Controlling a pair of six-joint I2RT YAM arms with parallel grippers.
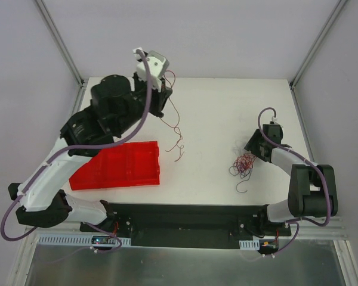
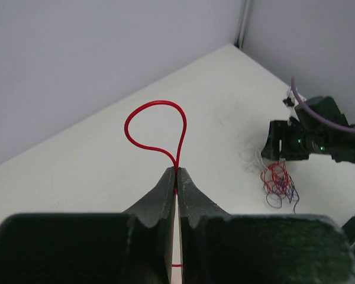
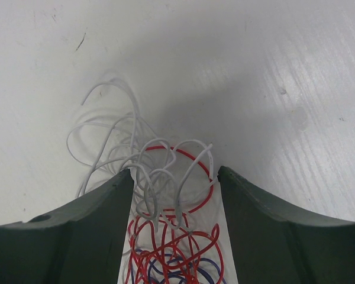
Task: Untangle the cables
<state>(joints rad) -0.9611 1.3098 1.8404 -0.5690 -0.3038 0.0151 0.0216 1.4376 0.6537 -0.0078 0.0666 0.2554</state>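
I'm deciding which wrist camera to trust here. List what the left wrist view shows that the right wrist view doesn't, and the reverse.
Left wrist only: the left gripper shut on a single red wire that loops above its fingertips. Right wrist only: that the right gripper is open, its fingers either side of the cables, with white strands shown clearly. Both: the tangled cables lying on the white table.

left gripper [image 2: 177,173] pinches a red wire [image 2: 157,102] looping above its tips — the tangle [image 2: 278,184] lies by the right gripper [image 2: 276,149].
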